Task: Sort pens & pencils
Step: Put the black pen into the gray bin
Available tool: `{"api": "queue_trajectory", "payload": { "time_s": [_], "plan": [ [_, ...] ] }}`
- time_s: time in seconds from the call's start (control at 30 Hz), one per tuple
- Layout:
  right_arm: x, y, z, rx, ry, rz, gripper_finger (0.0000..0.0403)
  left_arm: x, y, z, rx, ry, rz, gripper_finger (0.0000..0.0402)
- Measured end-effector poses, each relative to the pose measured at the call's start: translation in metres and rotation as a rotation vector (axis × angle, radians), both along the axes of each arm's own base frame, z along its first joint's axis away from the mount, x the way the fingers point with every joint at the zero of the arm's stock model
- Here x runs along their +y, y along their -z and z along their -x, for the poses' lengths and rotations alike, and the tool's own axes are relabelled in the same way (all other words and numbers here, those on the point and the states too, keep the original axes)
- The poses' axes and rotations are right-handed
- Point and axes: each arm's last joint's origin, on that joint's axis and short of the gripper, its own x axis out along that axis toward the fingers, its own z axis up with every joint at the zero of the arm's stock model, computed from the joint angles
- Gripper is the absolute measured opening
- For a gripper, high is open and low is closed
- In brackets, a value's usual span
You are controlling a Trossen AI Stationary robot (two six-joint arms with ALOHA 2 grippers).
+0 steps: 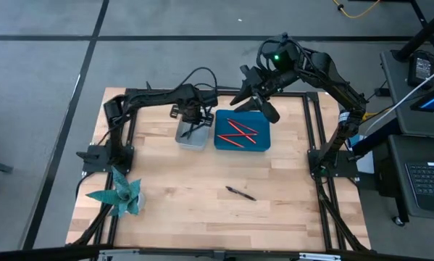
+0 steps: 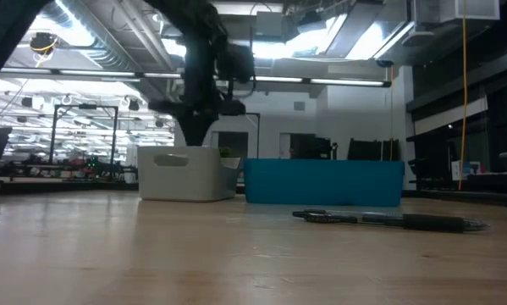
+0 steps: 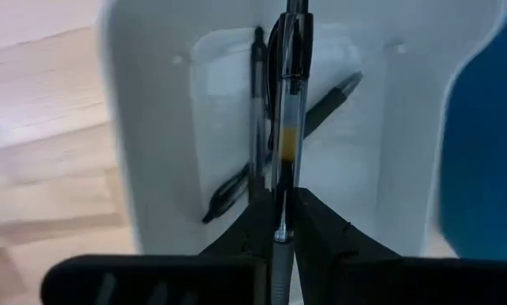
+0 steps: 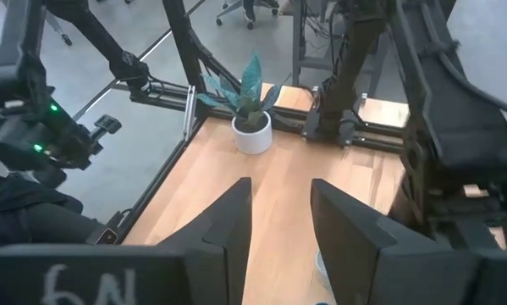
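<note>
White bin (image 1: 191, 138) left of blue tray (image 1: 242, 135) (touching); 1 pen (image 1: 240, 192) before them.

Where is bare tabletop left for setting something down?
Free: the wooden table between the potted plant and the loose black pen, and right of it. Crowded: the back, where the white bin and blue tray sit under both grippers.
</note>
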Motion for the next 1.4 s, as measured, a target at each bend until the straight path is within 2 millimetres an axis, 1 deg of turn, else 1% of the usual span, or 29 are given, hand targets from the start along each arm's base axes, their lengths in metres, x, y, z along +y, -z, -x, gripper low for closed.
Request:
{"api": "queue_trajectory", "payload": {
  "time_s": [0.1,0.27,0.47,0.63,0.77,1.0,1.1,1.17,1.3,1.4],
  "plan": [
    [0.0,0.001,0.0,0.012,-0.001,-0.004,0.0124,0.007,0.017,-0.003,0.039,0.007,0.031,0.002],
    [0.001,0.001,0.001,0.016,-0.003,-0.002,0.0124,0.013,0.032,-0.012,0.025,0.049,0.025,0.002],
    [0.001,0.001,0.0,0.014,-0.003,-0.002,0.0124,0.014,0.032,-0.011,0.03,0.078,0.02,0.0023],
    [0.001,0.001,0.0,0.014,-0.003,-0.002,0.0124,0.013,0.032,-0.012,0.033,0.083,0.018,0.007],
    [0.001,0.001,0.0,0.015,-0.003,-0.003,0.0124,0.009,0.031,-0.01,0.054,0.09,0.029,0.0084],
    [0.001,0.001,0.0,0.016,-0.001,-0.007,0.0124,-0.003,0.023,-0.009,0.078,0.142,0.028,0.0088],
    [0.001,0.001,0.0,0.019,0.001,-0.01,0.0124,-0.008,0.013,-0.01,0.084,0.16,0.011,0.0088],
    [0.001,0.001,0.0,0.02,0.002,-0.012,0.0124,-0.013,0.004,-0.013,0.082,0.184,0.005,0.0088],
    [0.001,0.002,0.001,0.021,0.002,-0.013,0.0124,-0.036,-0.025,-0.021,0.097,0.314,-0.036,0.0089],
    [0.001,0.002,0.001,0.029,0.011,-0.03,0.0124,-0.064,-0.043,-0.03,0.108,0.403,-0.078,0.0087]
  ]
}}
